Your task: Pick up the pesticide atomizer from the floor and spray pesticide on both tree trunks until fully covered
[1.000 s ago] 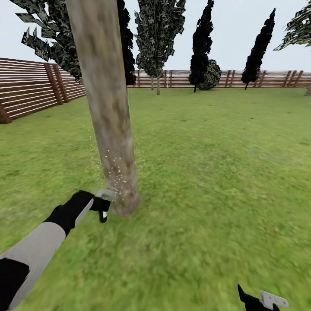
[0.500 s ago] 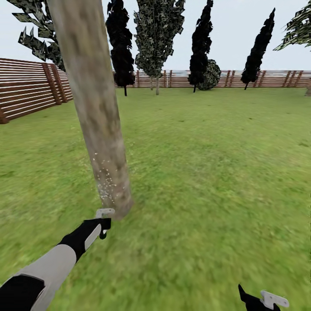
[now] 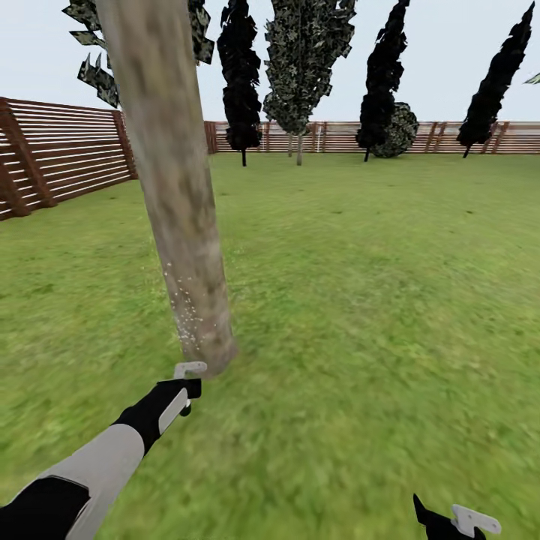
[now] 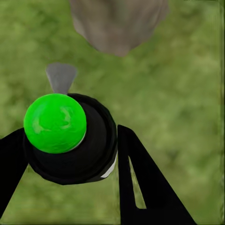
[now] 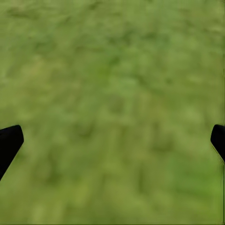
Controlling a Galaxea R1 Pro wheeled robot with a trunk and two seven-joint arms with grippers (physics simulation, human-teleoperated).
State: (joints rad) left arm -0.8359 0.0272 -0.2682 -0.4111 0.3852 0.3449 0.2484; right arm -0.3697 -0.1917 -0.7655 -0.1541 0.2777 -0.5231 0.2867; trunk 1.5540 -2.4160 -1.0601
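Observation:
The near tree's thick pale mottled tree trunk (image 3: 176, 202) rises from the grass just ahead of me. White specks of pesticide (image 3: 182, 313) dot its lower left side. My left gripper (image 3: 186, 384) hovers low by the trunk's base, shut on the pesticide atomizer (image 4: 70, 140), a black bottle with a green cap between the black fingers (image 4: 140, 187). The trunk base (image 4: 119, 23) lies just beyond the bottle. A second tree (image 3: 304, 67) with a pale trunk stands far back by the fence. My right gripper (image 5: 112, 140) hangs open over bare grass at the lower right (image 3: 450, 521).
A brown slat fence (image 3: 60, 157) runs along the left and across the back. All-black trees (image 3: 241, 82) (image 3: 382, 75) (image 3: 495, 79) and a round bush (image 3: 399, 129) stand along the back fence. Open lawn (image 3: 375, 285) spreads to the right.
The view has shifted, so the camera moved. My left gripper with the atomizer sits lower by the trunk's base than one second ago. The wide cloud of specks is about as wide as before.

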